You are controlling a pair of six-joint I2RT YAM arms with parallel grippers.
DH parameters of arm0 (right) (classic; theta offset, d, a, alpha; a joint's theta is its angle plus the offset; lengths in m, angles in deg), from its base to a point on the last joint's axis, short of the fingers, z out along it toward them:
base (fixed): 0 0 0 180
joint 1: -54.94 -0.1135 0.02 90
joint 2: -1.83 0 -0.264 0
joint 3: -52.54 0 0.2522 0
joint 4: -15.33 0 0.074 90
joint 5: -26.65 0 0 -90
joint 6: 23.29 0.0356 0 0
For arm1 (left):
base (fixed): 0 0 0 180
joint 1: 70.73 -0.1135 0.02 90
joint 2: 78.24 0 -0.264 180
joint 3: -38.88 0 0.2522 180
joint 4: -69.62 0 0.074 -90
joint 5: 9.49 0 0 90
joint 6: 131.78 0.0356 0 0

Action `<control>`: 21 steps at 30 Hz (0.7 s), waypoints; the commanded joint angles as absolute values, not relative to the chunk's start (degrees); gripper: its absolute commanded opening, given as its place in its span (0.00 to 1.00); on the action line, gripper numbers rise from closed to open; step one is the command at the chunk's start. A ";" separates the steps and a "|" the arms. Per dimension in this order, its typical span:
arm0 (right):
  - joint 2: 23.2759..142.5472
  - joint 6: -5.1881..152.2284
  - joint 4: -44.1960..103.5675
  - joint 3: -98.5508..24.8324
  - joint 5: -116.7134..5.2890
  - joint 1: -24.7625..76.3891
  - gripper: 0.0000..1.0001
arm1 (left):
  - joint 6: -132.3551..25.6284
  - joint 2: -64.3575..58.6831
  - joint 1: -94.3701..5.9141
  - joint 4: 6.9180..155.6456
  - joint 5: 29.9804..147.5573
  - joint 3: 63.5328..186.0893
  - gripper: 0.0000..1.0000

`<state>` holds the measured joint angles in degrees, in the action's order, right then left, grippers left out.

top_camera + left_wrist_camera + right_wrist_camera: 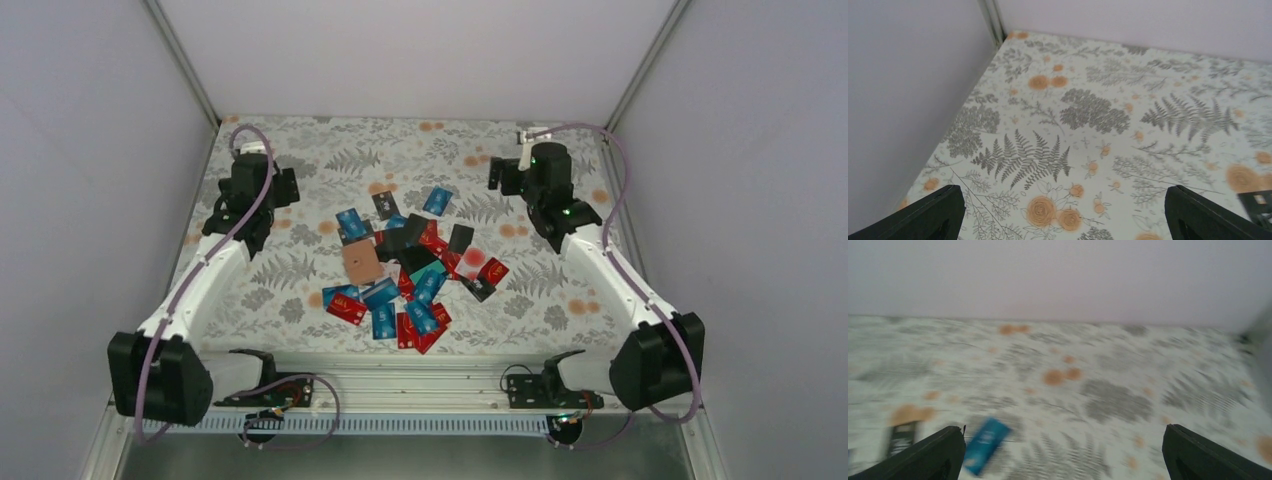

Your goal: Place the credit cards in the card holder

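Several credit cards [410, 280] in blue, red, black and teal lie scattered in a heap at the middle of the table. The tan card holder [361, 263] lies flat at the heap's left edge. My left gripper [262, 192] hovers at the far left, away from the heap, open and empty [1063, 212]. At the far right my right gripper [515, 172] is also open and empty [1064, 452]. One blue card [984, 444] shows blurred beside its left finger; it is the far one of the heap [437, 200].
The table carries a floral cloth [300, 300] with ferns and orange flowers. White walls close in the left, far and right sides, with metal corner posts [993, 22]. A dark card [900, 437] lies left of the blue one.
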<state>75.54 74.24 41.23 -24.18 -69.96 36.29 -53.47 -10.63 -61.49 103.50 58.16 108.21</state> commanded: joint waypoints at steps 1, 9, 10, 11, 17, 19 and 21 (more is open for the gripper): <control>76.88 73.84 32.56 -17.97 -82.30 42.08 1.00 | -51.40 -4.62 -66.97 90.99 66.34 103.45 1.00; 76.18 79.00 18.48 -2.44 -66.84 57.32 1.00 | -49.63 -2.14 -74.09 62.32 75.62 85.49 0.97; 77.30 79.42 17.25 -1.54 -66.11 58.23 1.00 | -49.27 -2.32 -74.15 59.26 75.66 83.74 0.97; 78.31 79.64 16.28 -0.88 -65.17 58.93 1.00 | -48.74 -1.83 -74.15 56.65 75.36 82.54 0.97; 84.06 80.34 2.25 6.00 -63.64 60.39 1.00 | -49.97 1.52 -73.85 38.12 70.06 72.76 0.92; 86.08 79.50 -3.57 8.38 -63.30 60.50 1.00 | -47.03 0.75 -72.81 31.87 70.03 69.96 0.92; 87.09 78.08 -8.79 10.04 -61.57 60.55 1.00 | -44.75 0.42 -72.58 28.57 69.73 68.65 0.92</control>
